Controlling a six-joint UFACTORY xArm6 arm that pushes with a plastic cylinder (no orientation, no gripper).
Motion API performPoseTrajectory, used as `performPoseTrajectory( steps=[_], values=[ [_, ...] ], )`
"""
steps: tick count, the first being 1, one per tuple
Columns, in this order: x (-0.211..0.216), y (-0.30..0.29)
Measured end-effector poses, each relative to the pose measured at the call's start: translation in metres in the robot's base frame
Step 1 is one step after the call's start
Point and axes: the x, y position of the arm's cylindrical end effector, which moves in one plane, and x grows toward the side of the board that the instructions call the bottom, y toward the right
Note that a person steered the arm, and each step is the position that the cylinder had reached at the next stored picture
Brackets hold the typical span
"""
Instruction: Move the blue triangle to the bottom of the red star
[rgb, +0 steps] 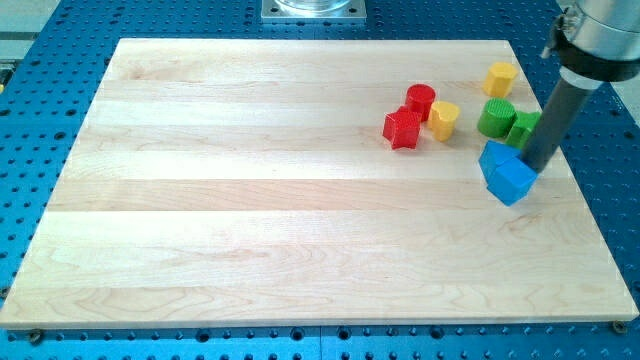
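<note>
Blue blocks (507, 172) sit nearest, right side; which is the triangle is unclear. Rod tip (537, 168) touches their right edge, bare, nothing to pinch. Push left, stopping just near of red star (402, 129) farther left.

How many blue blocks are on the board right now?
2. They touch each other at the view's right: a blue triangle, and a blue cube just below-right of it. My tip is against their right side, partly hiding a green block.
</note>
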Motion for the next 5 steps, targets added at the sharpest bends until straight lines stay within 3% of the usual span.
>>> performPoseTrajectory(
  steps=[2, 4, 5],
  values=[
    [-0.001, -0.053],
    [0.002, -0.059],
    [0.025, -0.062]
  ],
)
